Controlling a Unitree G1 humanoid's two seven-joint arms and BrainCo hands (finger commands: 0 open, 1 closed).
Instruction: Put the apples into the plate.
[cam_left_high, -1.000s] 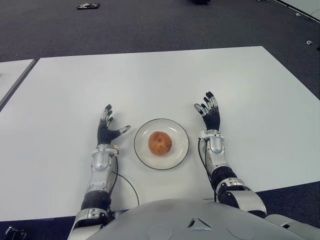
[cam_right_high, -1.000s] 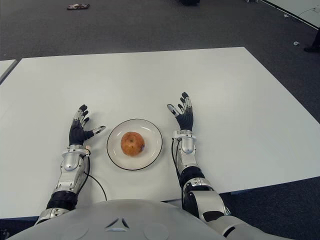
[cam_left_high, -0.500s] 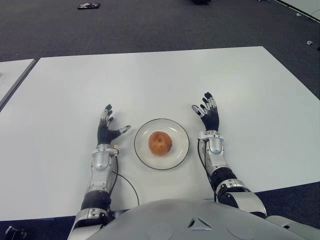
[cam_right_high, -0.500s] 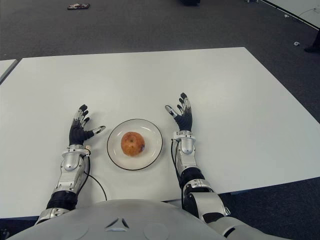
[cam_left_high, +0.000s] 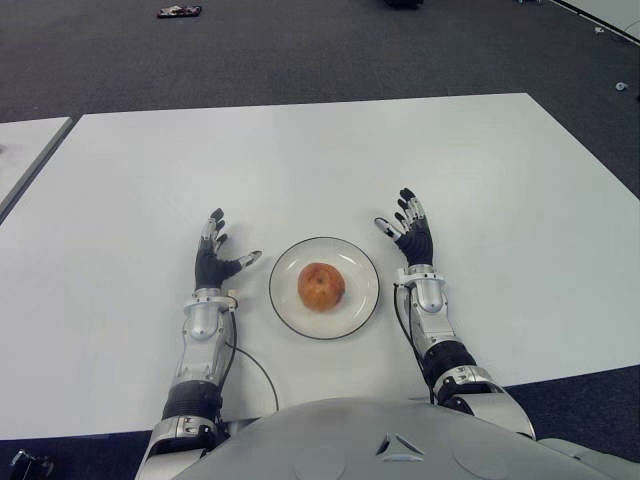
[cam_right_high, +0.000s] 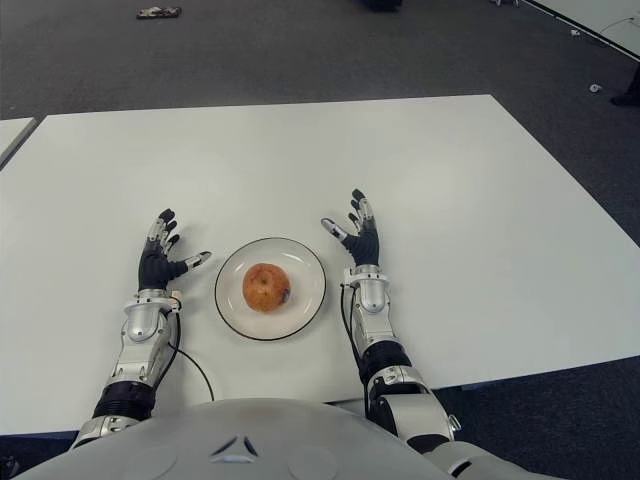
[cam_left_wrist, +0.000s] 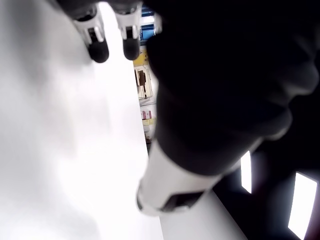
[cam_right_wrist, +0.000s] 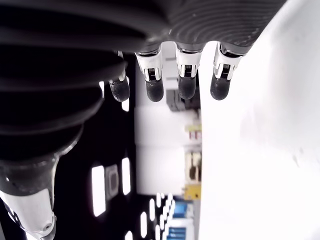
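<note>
One reddish-yellow apple lies in the middle of a white plate with a dark rim, on the white table near its front edge. My left hand is open just left of the plate, fingers spread, holding nothing. To the plate's right my right hand is open too, its fingers straight and empty in the right wrist view. Both hands sit a few centimetres from the plate's rim.
The white table stretches far back and to both sides. A second table's edge shows at the far left. A small dark object lies on the grey floor behind the table.
My right hand has drawn slightly left and to the front, toward the plate. The left hand, the plate and the apple have not moved.
</note>
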